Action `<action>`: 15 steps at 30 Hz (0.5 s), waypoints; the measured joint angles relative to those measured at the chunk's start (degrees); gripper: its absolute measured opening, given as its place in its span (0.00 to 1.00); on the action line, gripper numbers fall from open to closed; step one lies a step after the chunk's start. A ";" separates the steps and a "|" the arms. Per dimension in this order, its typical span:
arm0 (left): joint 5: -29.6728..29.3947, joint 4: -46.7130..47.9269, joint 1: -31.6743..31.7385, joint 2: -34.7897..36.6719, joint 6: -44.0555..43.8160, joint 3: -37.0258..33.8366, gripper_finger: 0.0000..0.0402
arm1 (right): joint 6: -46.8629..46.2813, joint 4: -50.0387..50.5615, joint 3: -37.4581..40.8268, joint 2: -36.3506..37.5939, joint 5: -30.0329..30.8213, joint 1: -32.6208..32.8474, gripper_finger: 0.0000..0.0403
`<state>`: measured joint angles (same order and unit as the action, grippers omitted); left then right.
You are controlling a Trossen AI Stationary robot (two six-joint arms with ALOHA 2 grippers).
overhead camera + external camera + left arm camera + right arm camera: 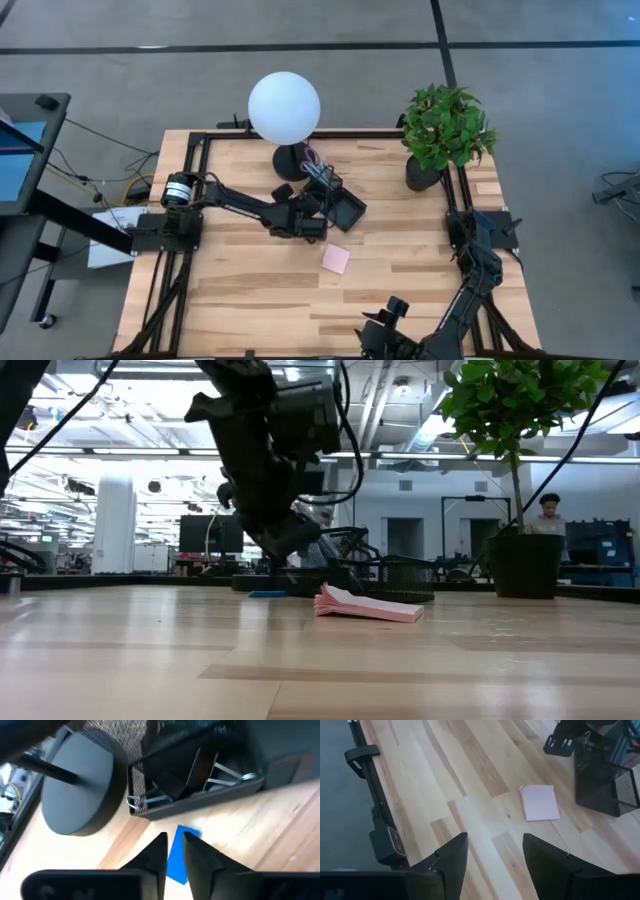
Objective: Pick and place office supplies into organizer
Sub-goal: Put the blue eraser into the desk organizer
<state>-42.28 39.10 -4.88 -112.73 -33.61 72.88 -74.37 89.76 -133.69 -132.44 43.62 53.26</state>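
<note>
Now, our scene, as we read it:

Left gripper (173, 855): we see it low over the desk (250, 300) near the far edge, just in front of the organizer. Its two dark fingers (155, 857) stand narrowly apart with the blue block on the desk below them.

Blue block (181, 854): lying flat on the wood, just beside the organizer's low tray wall.

Organizer (340, 205): black mesh, near the middle of the far edge, next to the round lamp base (77, 790). We see pens (318, 168) standing in its taller cup and black binder clips (225, 772) with silver handles in the lower tray.

Pink sticky-note pad (336, 259): flat near the desk's centre, apart from the organizer, with nothing touching it.

Right gripper (492, 857): waiting at the near right edge, its fingers partly open and empty, looking over the pad.

Plant pot (422, 175): at the far right corner.
</note>
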 joint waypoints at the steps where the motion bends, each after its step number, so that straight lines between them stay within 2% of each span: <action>1: 1.32 0.33 0.56 0.00 1.13 0.00 0.16 | -0.51 -0.02 0.00 0.00 -0.05 -0.01 0.46; 4: 3.91 4.44 1.76 1.03 1.40 -0.04 0.21 | -0.79 -0.23 0.00 0.00 -0.18 0.10 0.46; 9: 3.97 10.68 2.16 5.53 2.73 -0.02 0.23 | -2.82 -0.20 0.00 0.00 -0.19 1.33 0.46; 13: 7.09 10.36 1.82 9.82 5.02 -0.06 0.23 | -5.61 -0.20 0.00 0.00 0.09 2.30 0.46; 15: 9.84 6.10 1.42 11.84 8.11 -1.70 0.22 | -7.51 -0.22 0.00 0.00 0.15 2.74 0.46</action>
<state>-32.44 45.20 -3.46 -100.89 -25.50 71.18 -81.88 89.54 -133.69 -132.44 43.77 56.00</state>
